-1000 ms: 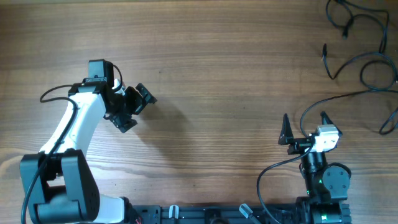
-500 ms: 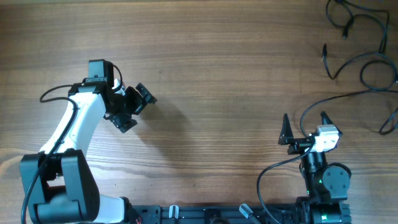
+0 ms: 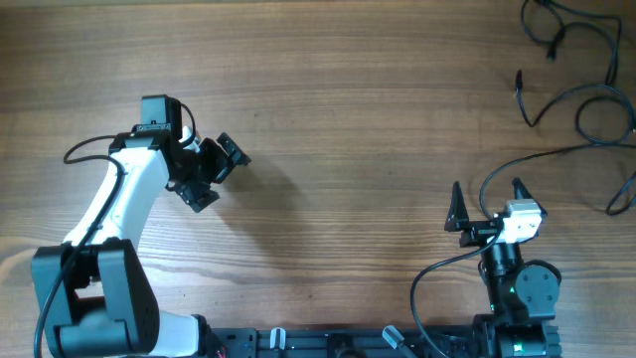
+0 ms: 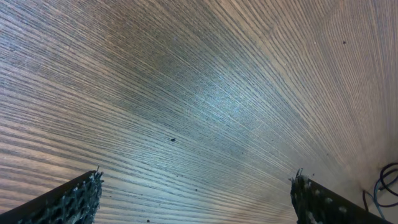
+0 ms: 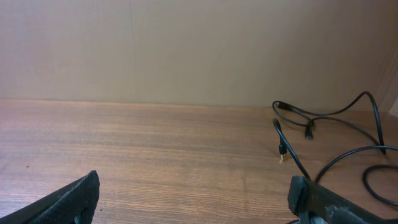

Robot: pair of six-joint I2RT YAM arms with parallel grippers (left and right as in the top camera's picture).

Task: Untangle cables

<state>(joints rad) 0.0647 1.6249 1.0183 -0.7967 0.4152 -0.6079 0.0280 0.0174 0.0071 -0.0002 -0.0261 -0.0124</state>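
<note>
Thin black cables lie looped at the table's far right, with plug ends near the top right corner; they also show in the right wrist view, right of the jaws. My right gripper is open and empty near the front right, a short way left of the cables, with one loop running past its fingers. My left gripper is open and empty at the left middle, far from the cables. In the left wrist view only bare wood lies between its fingers, and a bit of cable shows at the lower right edge.
The wooden table fills the view. Thicker black robot wires loop beside the right arm's base. The arm bases and a black rail line the front edge. A plain wall stands behind the table in the right wrist view.
</note>
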